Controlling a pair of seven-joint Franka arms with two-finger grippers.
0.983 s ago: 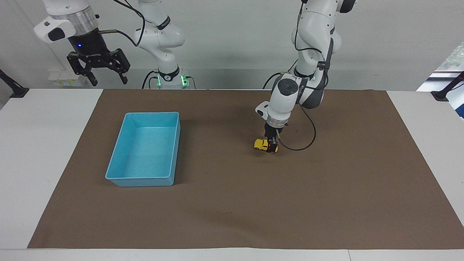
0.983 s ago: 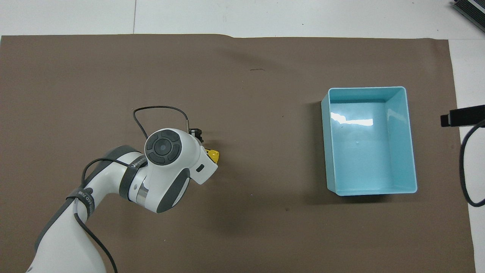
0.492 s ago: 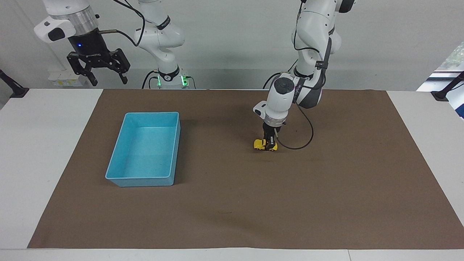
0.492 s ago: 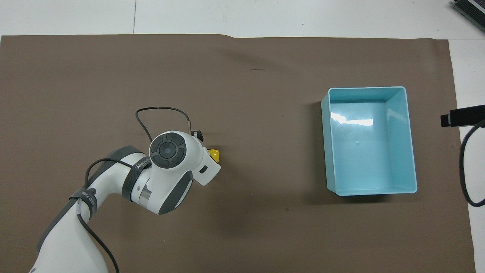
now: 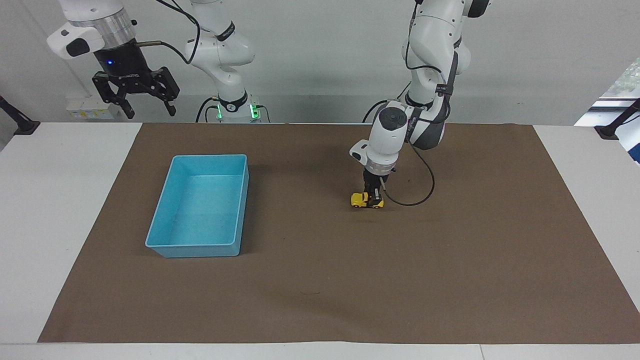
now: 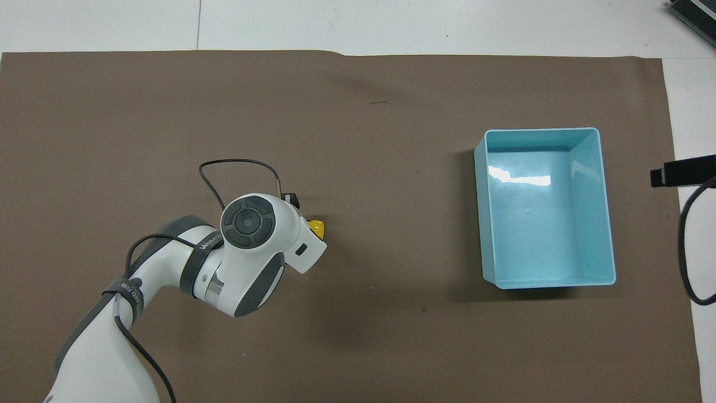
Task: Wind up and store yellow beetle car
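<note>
The yellow beetle car (image 5: 359, 200) stands on the brown mat near the table's middle. My left gripper (image 5: 372, 200) comes straight down on it and is shut on its body, with the wheels at the mat. In the overhead view only the car's yellow tip (image 6: 318, 226) shows past the left arm's wrist, and the left gripper itself is hidden under it. The blue bin (image 5: 170, 242) (image 6: 592, 134) lies toward the right arm's end of the table, with nothing in it. My right gripper (image 5: 148, 106) waits open, high over the table's edge near its own base.
The brown mat (image 5: 450, 280) covers most of the white table (image 5: 45, 210). A black cable (image 5: 415, 200) loops from the left wrist down beside the car. In the overhead view my right gripper shows at the table's edge beside the bin.
My left gripper has closed on the car where it stood on the mat. The right arm has not moved.
</note>
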